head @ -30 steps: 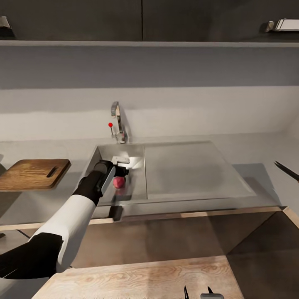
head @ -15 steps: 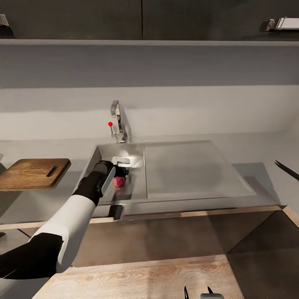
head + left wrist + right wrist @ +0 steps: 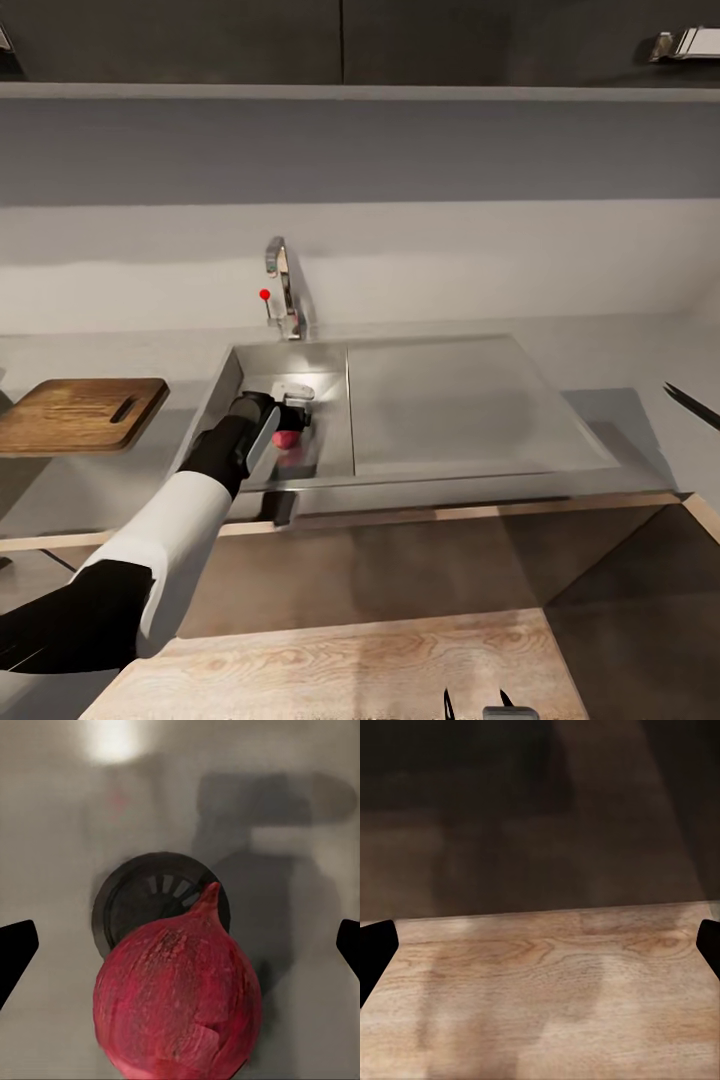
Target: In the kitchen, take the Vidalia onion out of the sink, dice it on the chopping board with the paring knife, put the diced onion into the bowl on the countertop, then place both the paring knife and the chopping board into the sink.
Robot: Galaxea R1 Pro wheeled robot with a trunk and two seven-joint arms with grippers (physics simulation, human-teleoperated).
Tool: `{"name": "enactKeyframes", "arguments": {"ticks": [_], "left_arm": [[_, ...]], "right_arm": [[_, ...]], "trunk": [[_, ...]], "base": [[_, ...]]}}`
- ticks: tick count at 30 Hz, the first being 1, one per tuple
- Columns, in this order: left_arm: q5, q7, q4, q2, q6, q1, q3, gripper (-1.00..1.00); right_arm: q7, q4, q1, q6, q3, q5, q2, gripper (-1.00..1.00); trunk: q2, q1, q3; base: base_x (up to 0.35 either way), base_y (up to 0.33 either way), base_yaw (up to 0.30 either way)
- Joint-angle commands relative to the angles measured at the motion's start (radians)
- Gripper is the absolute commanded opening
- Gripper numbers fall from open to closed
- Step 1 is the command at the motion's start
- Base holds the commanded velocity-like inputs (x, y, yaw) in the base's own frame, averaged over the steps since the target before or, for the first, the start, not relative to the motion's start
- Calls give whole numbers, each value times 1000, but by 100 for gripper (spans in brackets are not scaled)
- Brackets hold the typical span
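The Vidalia onion (image 3: 287, 438), dark red and round, lies in the sink (image 3: 330, 372) basin beside the round drain (image 3: 161, 907). My left gripper (image 3: 297, 420) hangs open right over it. In the left wrist view the onion (image 3: 178, 1001) sits between the spread fingertips (image 3: 15, 952) of the left gripper (image 3: 180, 949), untouched. The chopping board (image 3: 80, 415) lies on the countertop (image 3: 620, 420) left of the sink. A dark pointed blade, the paring knife (image 3: 692, 407), pokes in at the right edge. My right gripper (image 3: 540, 952) is open over a wooden surface. The bowl is out of view.
The curved faucet (image 3: 283, 285) with its red dot stands behind the basin. The flat drainboard (image 3: 450, 400) lies right of it. A light wooden surface (image 3: 350, 665) lies close in front, below the counter edge. A shelf runs along the wall above.
My left gripper has dropped a little lower over the onion, which it now hides more. The whole picture has shifted slightly, so the camera moved.
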Motion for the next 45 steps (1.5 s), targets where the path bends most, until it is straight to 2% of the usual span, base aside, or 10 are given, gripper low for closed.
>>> {"name": "enactKeyframes", "arguments": {"ticks": [1,20,45], "left_arm": [[2,5,1,0,-2,0,-3,100],[2,5,19,0,-14,1,-3,100],[-2,6,53,2,-16,1,-2,100]], "right_arm": [[-4,1,-1,-2,9,-6,0,100],[-4,1,-1,-2,9,-6,0,100],[-4,1,-1,-2,9,-6,0,100]], "trunk": [[-1,0,-2],[-1,0,-24],[-1,0,-26]], "base": [[0,0,0],[0,0,0],[0,0,0]]}}
